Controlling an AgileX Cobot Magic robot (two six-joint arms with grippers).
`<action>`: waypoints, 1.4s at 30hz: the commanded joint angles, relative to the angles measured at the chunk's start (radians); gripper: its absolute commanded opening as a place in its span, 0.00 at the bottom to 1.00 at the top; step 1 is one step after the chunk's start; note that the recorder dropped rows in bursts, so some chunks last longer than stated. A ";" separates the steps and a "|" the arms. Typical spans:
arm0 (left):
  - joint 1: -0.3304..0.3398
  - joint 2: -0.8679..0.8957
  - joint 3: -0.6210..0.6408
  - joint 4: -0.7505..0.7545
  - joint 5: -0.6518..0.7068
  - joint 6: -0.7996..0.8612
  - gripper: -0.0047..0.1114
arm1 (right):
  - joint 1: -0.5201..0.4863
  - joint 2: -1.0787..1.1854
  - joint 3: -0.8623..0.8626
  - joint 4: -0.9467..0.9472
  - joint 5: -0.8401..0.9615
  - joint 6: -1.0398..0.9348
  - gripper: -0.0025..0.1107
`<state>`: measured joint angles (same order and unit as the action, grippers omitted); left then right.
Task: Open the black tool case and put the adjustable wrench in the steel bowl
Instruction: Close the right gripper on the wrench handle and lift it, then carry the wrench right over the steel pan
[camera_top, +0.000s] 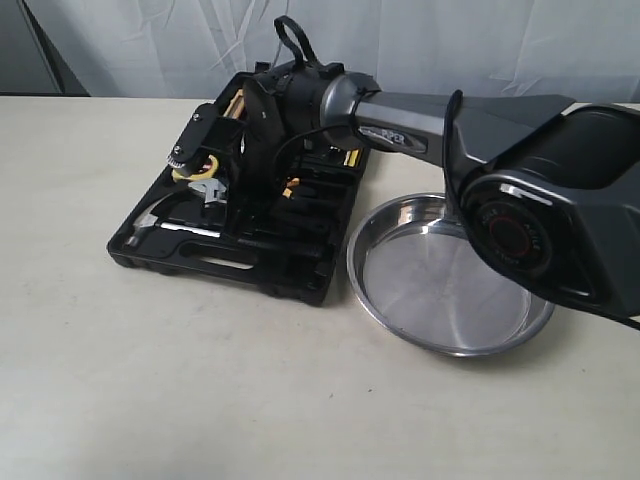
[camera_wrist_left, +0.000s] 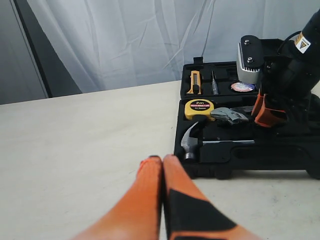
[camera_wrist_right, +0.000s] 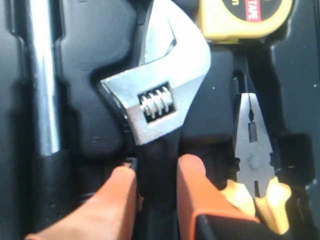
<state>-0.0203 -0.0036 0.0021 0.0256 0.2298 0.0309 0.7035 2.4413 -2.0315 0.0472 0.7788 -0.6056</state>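
Observation:
The black tool case (camera_top: 232, 262) lies open on the table, left of the steel bowl (camera_top: 356, 285). The adjustable wrench (camera_wrist_right: 161, 88) sits over its recess, its silver head beside the tape measure. My right gripper (camera_wrist_right: 156, 171) reaches down into the case, with one orange finger pressed on each side of the wrench's black handle. The left wrist view shows the wrench head (camera_wrist_left: 229, 116) sticking out from the right gripper's fingers (camera_wrist_left: 267, 112). My left gripper (camera_wrist_left: 162, 159) is shut and empty, well above the bare table in front of the case (camera_wrist_left: 235, 155).
Also in the case are a hammer (camera_wrist_left: 193, 139), a yellow tape measure (camera_wrist_left: 199, 108), yellow-handled pliers (camera_wrist_right: 253, 155), a utility knife (camera_wrist_left: 194, 82) and a screwdriver (camera_wrist_left: 213, 82). My right arm (camera_top: 520, 170) passes over the bowl's far side. A curtain hangs behind the table.

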 joint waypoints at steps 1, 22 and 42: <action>-0.001 0.004 -0.002 0.004 0.002 -0.001 0.04 | -0.004 -0.045 -0.006 0.046 -0.033 0.006 0.01; -0.001 0.004 -0.002 0.004 0.002 -0.001 0.04 | -0.004 -0.093 -0.006 0.058 0.016 0.006 0.01; -0.001 0.004 -0.002 0.004 0.002 -0.001 0.04 | -0.005 -0.323 0.293 0.044 -0.032 0.068 0.01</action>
<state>-0.0203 -0.0036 0.0021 0.0256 0.2298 0.0309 0.7035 2.1915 -1.8188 0.1019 0.8042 -0.5568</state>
